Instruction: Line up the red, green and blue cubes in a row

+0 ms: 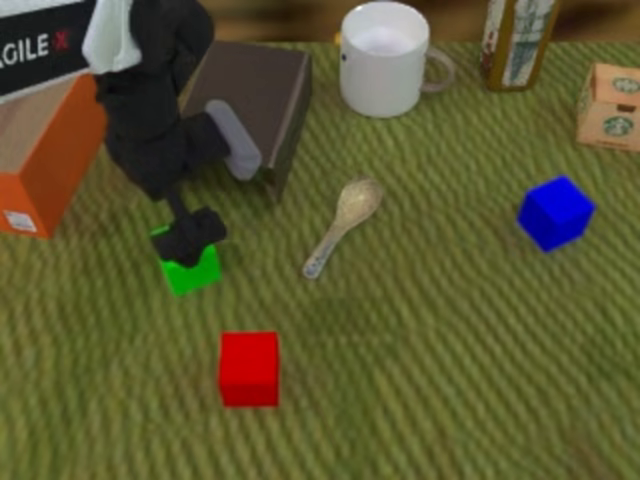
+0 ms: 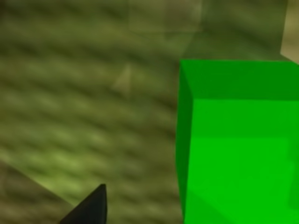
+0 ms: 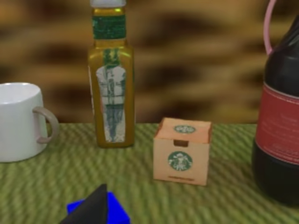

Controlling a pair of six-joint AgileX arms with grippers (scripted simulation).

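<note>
Left gripper (image 1: 190, 243) is still above the green cube (image 1: 192, 270), black fingers covering the cube's far top edge in the top view. Left wrist view shows the green cube (image 2: 238, 149) filling one side of the picture, sitting on the woven mat (image 2: 84, 102), with one dark fingertip (image 2: 91, 207) visible well off the cube face, so no contact seen on that side.

Red cube (image 1: 248, 369) sits near the gripper, toward the near edge of the mat (image 1: 430, 380) and slightly right of it, apart from the green cube. Blue cube (image 1: 555, 212) is far to the gripper's right, well apart from both others. Between the gripper and the blue cube lies a spoon (image 1: 343, 226), on a diagonal. Brown box (image 1: 258, 100) is just behind the gripper, orange box (image 1: 45, 150) to its left, white mug (image 1: 384, 58) behind and right.

Right arm is out of the top view. Right wrist view has one dark finger (image 3: 91, 207) in front of the blue cube (image 3: 117, 212), with the mug (image 3: 18, 122), a yellow-green bottle (image 3: 110, 79), tan logo carton (image 3: 182, 151) and a dark red-labelled bottle (image 3: 279, 126) beyond; right gripper state not visible
</note>
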